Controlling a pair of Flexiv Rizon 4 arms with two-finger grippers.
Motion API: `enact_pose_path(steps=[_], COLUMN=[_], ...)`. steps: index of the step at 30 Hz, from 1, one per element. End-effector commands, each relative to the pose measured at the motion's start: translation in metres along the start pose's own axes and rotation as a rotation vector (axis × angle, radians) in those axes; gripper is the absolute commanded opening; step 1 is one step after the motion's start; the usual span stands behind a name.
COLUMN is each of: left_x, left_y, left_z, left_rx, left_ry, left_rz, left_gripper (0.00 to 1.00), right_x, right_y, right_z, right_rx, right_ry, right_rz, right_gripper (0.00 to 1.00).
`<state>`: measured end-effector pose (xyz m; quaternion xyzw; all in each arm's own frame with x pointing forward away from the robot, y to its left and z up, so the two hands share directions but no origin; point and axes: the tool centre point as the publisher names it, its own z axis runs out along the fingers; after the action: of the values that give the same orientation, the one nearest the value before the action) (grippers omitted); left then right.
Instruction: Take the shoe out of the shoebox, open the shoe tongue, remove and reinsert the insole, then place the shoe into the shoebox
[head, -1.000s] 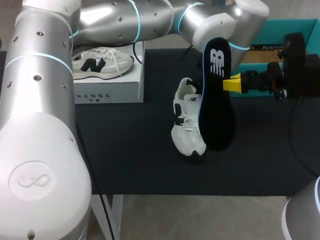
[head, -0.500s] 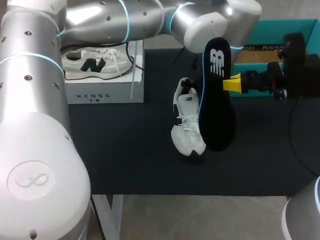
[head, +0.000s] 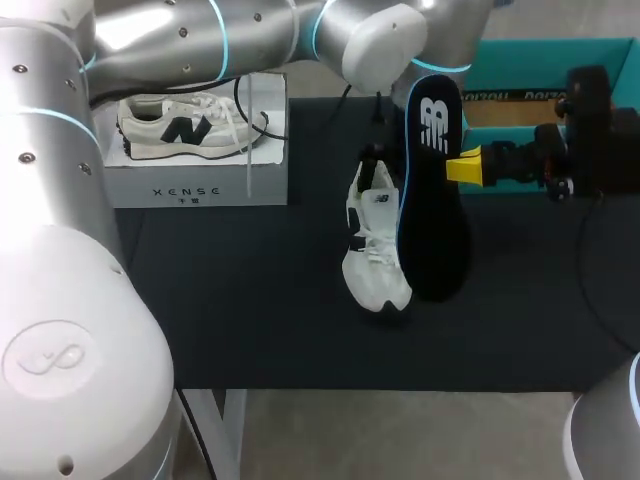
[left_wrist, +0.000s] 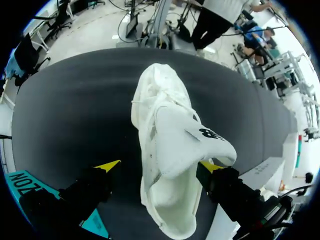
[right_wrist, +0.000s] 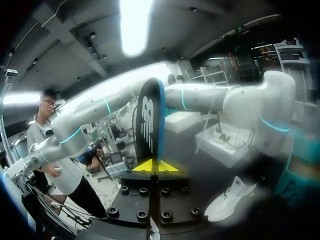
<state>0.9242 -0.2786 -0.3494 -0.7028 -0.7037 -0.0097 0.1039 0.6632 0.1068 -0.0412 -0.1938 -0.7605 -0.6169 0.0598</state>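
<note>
Dark table (head: 250, 300): sneaker (head: 190, 128) atop white box (head: 200, 185), shoe (head: 375, 250) nearby.

Left arm (head: 250, 40) swung leftward, white box (head: 200, 180) uncovered, left tool (left_wrist: 159, 165) visible at shoe (head: 375, 250)

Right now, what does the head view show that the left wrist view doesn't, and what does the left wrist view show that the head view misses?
Only the head view: the black insole, held upright in the right gripper, and a second shoe at the white shoebox. Only the left wrist view: the left gripper open, with its yellow tips on either side of the white shoe. Both: that white shoe lying on the dark table.
</note>
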Motion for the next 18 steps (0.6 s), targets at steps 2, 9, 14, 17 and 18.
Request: enact_pose_path(steps=[2, 9, 14, 17, 18], left_x=[0.0152, 0.0151, 0.0151, 0.0136, 0.0131], left_y=[-0.0135, -0.0144, -0.0144, -0.0159, -0.0174], left_z=[-0.0263, -0.0301, -0.0301, -0.0272, -0.0276], left_rx=[-0.059, -0.063, -0.063, -0.050, -0.048], left_ry=[-0.089, -0.094, -0.094, -0.122, -0.177], left_rz=[0.042, 0.066, 0.066, 0.078, 0.083], left_gripper=[1.00, 1.00, 1.00, 1.00, 1.00], right_x=[-0.0017, -0.0017, -0.0017, -0.0017, -0.0017], right_y=[0.0004, 0.0004, 0.0004, 0.0004, 0.0004], right_z=[0.0023, 0.0023, 0.0023, 0.0023, 0.0023], right_rx=[0.001, 0.001, 0.001, 0.001, 0.001], right_ry=[0.001, 0.001, 0.001, 0.001, 0.001], right_rz=[0.000, 0.000, 0.000, 0.000, 0.000], right_gripper=[0.00, 0.00, 0.00, 0.00, 0.00])
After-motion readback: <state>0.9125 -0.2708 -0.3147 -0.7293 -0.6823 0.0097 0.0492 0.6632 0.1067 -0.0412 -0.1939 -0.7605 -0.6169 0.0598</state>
